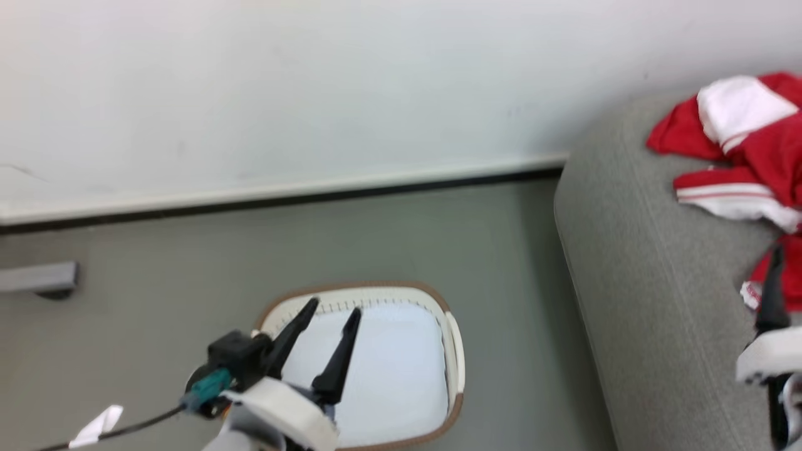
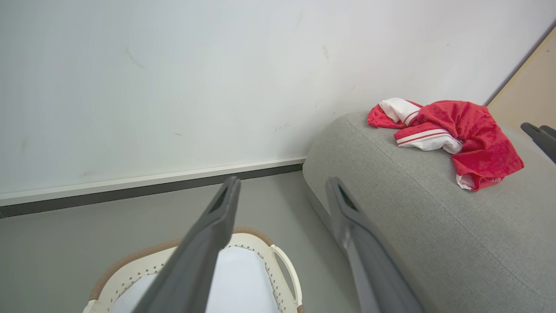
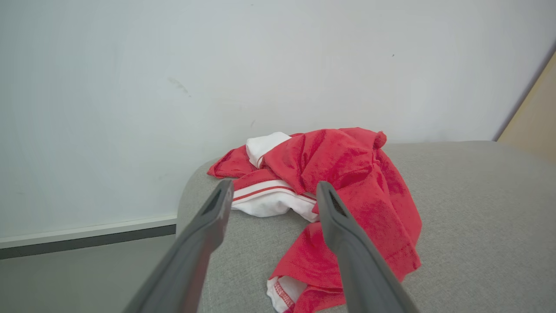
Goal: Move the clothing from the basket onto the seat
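Right wrist view shows the crumpled red-and-white clothing (image 3: 347, 174) lying on the light grey fabric sofa (image 3: 478, 208), with the right gripper (image 3: 274, 186) hovering close to it, fingers spread wide and holding nothing. In the head view the left gripper (image 1: 334, 307), also wide open and empty, hangs over the oval cream-white plastic laundry basket (image 1: 455, 351) with a brown rim, which stands on the grey floor (image 1: 188, 282) beside the sofa.
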Robot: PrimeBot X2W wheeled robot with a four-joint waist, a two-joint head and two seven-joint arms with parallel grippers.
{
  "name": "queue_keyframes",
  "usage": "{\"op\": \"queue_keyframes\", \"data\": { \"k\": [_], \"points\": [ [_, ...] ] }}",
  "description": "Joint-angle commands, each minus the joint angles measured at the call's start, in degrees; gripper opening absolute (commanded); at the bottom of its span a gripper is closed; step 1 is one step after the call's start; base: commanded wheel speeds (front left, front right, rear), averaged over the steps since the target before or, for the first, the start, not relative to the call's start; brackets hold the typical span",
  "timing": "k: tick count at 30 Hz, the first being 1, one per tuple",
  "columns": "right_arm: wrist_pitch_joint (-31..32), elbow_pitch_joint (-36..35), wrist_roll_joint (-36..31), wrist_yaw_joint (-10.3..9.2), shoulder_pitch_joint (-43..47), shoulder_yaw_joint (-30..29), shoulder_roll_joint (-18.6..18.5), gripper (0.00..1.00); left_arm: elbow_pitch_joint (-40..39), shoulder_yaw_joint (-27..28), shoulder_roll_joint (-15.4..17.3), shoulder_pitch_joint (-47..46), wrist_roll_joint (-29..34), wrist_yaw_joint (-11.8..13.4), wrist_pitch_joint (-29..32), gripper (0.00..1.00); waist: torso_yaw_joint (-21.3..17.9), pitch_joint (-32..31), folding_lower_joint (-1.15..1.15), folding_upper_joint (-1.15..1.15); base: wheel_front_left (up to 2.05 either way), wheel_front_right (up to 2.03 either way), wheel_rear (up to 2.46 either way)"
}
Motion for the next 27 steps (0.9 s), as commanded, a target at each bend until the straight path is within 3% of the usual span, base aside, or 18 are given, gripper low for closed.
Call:
{"op": "queue_keyframes", "data": {
  "k": [1, 8, 13, 20, 27],
  "points": [
    [-0.6, -1.7, 1.0, -0.15, 3.5, 2.3, -0.1, 1.0, 1.0, 1.3, -0.1, 2.4, 0.3, 1.2, -0.3, 1.0, 2.4, -6.0, 0.02, 0.0, 0.0, 0.0, 0.0],
    [-1.0, -10.4, 5.8, -0.15, 16.5, 11.2, -0.1, 1.0, 0.5, 10.3, -2.1, 12.7, 3.7, 4.2, -0.3, 1.0, 5.5, -12.4, 0.02, 0.0, 0.0, 0.0, 0.0],
    [-1.0, -14.7, 10.4, -0.15, 22.3, 15.0, -0.1, 1.0, -0.5, 15.7, -2.9, 18.1, 7.5, 3.7, -0.3, 1.0, 6.8, -13.9, 0.02, 0.0, 0.0, 0.0, 0.0],
    [-1.0, -15.6, 14.8, -0.15, 28.2, 19.6, -0.2, 1.0, -0.6, 23.5, -6.0, 22.2, 14.0, -0.3, -0.4, 1.0, 8.4, -15.3, 0.02, 0.0, 0.0, 0.0, 0.0],
    [-1.0, -14.3, 15.1, -0.15, 30.3, 21.6, -0.1, 1.0, 0.4, 28.4, -9.7, 23.3, 18.9, -5.4, -0.4, 1.0, 8.3, -15.5, 0.02, 0.0, 0.0, 0.0, 0.0]
  ]
}}
